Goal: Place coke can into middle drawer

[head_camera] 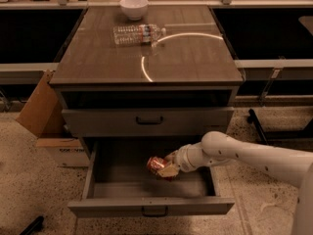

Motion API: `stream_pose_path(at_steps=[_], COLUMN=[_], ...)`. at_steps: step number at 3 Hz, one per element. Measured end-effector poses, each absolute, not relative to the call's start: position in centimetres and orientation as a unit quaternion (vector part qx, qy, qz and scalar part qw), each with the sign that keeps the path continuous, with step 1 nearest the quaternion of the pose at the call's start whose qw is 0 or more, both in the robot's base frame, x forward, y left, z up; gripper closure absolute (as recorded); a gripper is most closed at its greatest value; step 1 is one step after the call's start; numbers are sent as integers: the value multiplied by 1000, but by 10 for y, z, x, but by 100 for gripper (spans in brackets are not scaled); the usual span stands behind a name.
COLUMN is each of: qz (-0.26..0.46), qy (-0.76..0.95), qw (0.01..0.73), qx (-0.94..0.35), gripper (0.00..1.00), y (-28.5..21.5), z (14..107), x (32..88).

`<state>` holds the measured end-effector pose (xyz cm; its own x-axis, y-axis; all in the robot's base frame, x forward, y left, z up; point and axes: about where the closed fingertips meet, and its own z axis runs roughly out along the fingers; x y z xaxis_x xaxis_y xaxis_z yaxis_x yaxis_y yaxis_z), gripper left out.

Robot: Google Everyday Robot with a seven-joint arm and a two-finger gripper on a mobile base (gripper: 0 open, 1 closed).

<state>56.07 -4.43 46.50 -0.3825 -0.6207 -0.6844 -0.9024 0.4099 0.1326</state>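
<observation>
The middle drawer (151, 205) is pulled open, showing its deep grey tray. My gripper (167, 168) reaches in from the right on a white arm and is shut on the coke can (157, 165), a red can lying tilted on its side, low inside the tray near the middle. Whether the can touches the drawer floor I cannot tell. The upper grey drawer (146, 120) above it is closed.
On the cabinet top (186, 58) lie a clear plastic water bottle (138, 34) and a white bowl (133, 7). A cardboard box (44, 116) stands left of the cabinet. Dark shelving runs behind, and a dark frame leg (264, 126) is at the right.
</observation>
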Motion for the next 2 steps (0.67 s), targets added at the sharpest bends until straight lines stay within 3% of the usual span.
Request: stream_pose_path(at_steps=[1,2], qz=[251,249], qy=[803,814], qw=[277,276], qx=[-464,-445], gripper=[100,82], y=[-42,-45], z=[446,432], x=[567,571])
